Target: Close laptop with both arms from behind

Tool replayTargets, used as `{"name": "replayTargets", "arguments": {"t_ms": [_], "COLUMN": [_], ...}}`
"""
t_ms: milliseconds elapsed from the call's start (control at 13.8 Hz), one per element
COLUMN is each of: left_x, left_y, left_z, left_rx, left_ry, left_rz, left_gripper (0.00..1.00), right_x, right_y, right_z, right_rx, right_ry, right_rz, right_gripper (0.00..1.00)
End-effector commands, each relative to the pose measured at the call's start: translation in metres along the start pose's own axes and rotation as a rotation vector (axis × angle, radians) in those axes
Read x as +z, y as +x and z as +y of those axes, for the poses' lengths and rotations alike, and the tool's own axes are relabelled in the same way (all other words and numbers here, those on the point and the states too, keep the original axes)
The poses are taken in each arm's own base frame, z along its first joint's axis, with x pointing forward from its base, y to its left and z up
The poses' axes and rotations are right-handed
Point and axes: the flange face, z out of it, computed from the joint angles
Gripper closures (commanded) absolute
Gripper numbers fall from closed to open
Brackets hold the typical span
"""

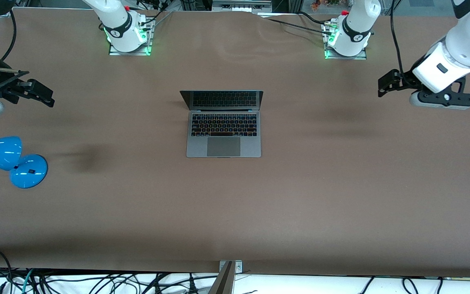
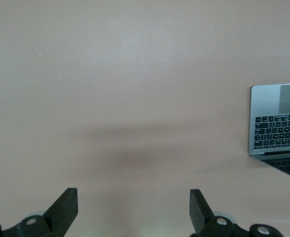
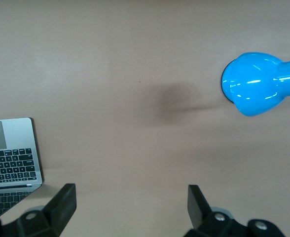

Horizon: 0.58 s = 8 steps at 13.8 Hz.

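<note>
Risks first, biggest down. Table (image 1: 235, 212) is wide and both arms sit well out toward its end edges w/ the laptop (image 1: 223, 124) mid-table between them, so the long reach in is where things could slip: if one arm gets to the lid ahead of the other, the push is lopsided and the laptop prob skids or twists on the smooth brown surface instead of folding. Lid stands open, tilted back toward the base-side edge, screen facing the front camera; pushing from the lid's back w/ too much force could slam it onto the keyboard or shove the whole machine toward the front edge. Fingertips on the thin lid rim could also slide off. Blue desk lamp (image 1: 8, 161) stands by the table edge at the right arm's end, nearer the front camera than the right gripper; a low swing could clip it.

Pose: left gripper (image 1: 388, 83) hangs over bare table near the left arm's end edge, fingers spread wide, holding nothing. Right gripper (image 1: 41, 94) hangs over the right arm's end edge, fingers likewise spread, empty. Neither touches the laptop; closing not yet begun.
</note>
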Motion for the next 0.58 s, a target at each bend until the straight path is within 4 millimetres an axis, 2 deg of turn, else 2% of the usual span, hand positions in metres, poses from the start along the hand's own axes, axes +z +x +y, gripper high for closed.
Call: {"name": "replayTargets", "arguments": {"t_ms": [0,362,507], "left_x": [-0.003,0.008,0.012], "left_y": [-0.003,-0.004,-0.006], "left_z": [0.02,0.052,0.068], "left_rx": [-0.01,-0.043,-0.051], "left_ry": [-0.016,-0.065,-0.087], "left_rz": [-0.017,-0.052,-0.07], "left_gripper": [0.0,0.0,0.0], "right_x": [-0.004,0.0,0.013], "right_y": [-0.001,-0.001,-0.011], "right_z": [0.001,-0.002,-0.023], "right_rx": [-0.001,-0.012,-0.121], "right_ry": [0.013,0.012,0.0], "right_rz": [0.002,-0.01,-0.107], "right_gripper": [0.0,0.0,0.0]}}
